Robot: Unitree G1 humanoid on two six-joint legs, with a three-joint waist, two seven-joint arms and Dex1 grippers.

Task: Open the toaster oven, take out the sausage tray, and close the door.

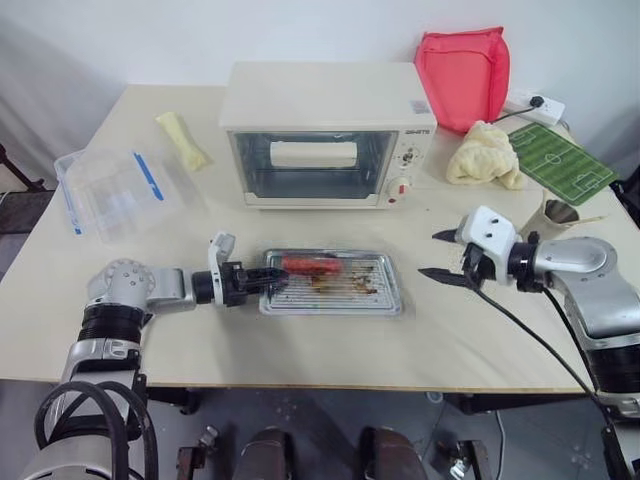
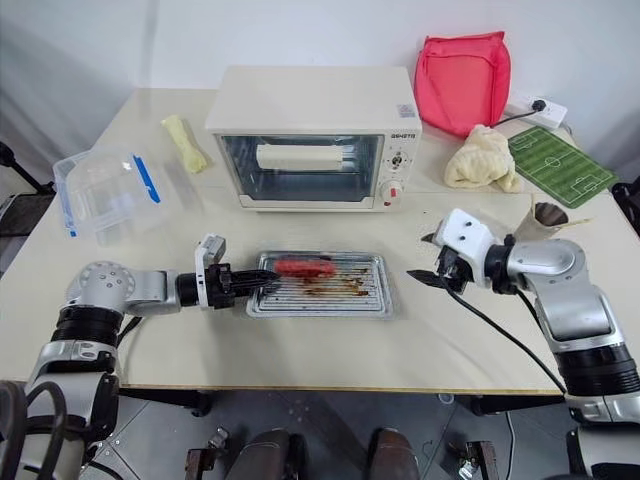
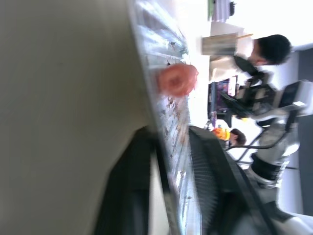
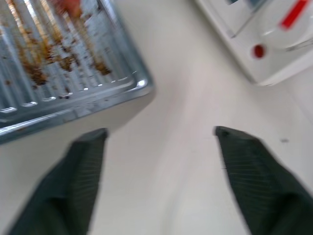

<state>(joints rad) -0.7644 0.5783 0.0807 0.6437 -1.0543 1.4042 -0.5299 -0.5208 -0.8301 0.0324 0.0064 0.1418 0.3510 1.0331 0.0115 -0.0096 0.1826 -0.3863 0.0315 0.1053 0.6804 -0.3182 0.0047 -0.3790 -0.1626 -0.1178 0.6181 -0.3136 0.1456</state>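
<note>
The sausage tray lies flat on the surface, at 6 o'clock from the toaster oven, whose door I see shut. My left tool straddles the tray's 9 o'clock rim. My right tool hangs released at 3 o'clock, over bare surface. The oven's lettering is unreadable.

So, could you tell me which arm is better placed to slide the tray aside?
Probably left: the left gripper straddles the left rim of the tray, while the right gripper hangs open, clear of its right end.
</note>
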